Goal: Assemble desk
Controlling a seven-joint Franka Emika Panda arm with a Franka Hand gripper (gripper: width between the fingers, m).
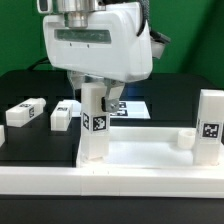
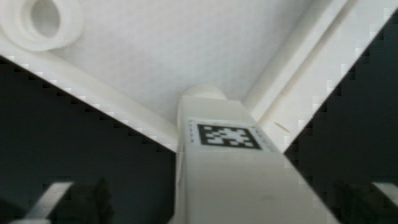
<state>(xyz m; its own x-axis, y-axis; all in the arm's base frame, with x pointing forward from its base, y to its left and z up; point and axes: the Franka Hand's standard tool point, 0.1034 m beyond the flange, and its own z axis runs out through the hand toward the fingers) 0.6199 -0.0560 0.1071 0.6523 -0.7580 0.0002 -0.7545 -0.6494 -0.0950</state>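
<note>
- White plastic is filling the foreground: we are looking at the tabletop [image 1: 150, 165], a tray with a raised rim that is lying on the black table [image 1: 40, 150] along its near edge.
- We are seeing one leg [image 1: 93, 125] standing upright at the tabletop's corner on the exterior view's left, with its tag facing the camera.
- We are watching the arm reaching straight down over that leg, wrist vertical, with the gripper [image 1: 96, 95] straddling the leg's top.
- We are reading the gripper as released: in the wrist view its dark fingers [image 2: 57, 200] are standing apart from the leg [image 2: 226, 180], with a gap showing on each side.
- We are also picking out, in the wrist view, the tabletop's floor [image 2: 178, 60] and a round socket [image 2: 39, 25] in a corner.
- We are noting a second upright leg [image 1: 210, 125] at the tabletop's end on the exterior view's right.
- We are counting two loose legs, [image 1: 26, 113] and [image 1: 64, 114], lying on the table toward its edge on the exterior view's left.
- We are spotting the marker board [image 1: 133, 108] lying flat behind the arm.
</note>
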